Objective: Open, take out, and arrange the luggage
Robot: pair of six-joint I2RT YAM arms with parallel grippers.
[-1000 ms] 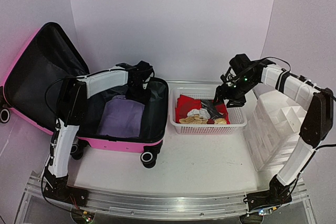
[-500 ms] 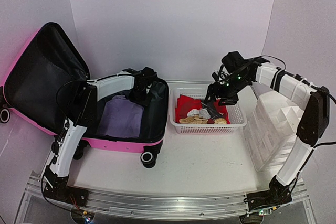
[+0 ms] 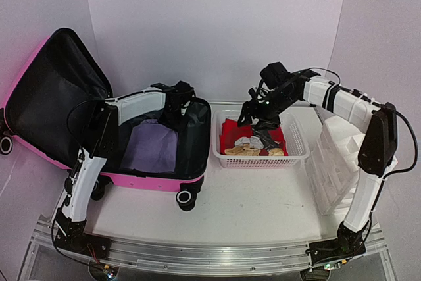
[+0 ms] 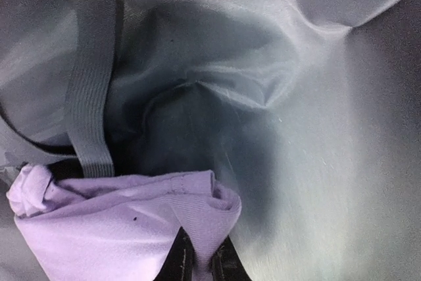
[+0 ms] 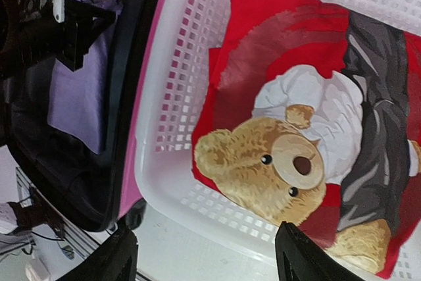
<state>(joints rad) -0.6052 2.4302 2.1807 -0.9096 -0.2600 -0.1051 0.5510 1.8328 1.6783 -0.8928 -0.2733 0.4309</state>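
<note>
Left claw [image 4: 200, 258] has pinched lilac cloth [image 4: 112, 222] in luggage [image 3: 158, 181]; basket [image 5: 174, 103] holds teddy [image 5: 263, 169]

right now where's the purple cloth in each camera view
top external: purple cloth left of centre, inside the luggage.
left wrist: lower left, its edge pinched by the left gripper.
right wrist: upper left, left of the basket.
shared landmark: the luggage's black lining.

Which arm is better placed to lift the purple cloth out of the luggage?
Left. The left claw is shut on the purple cloth inside the luggage; the right claw hangs open above the white basket.
</note>
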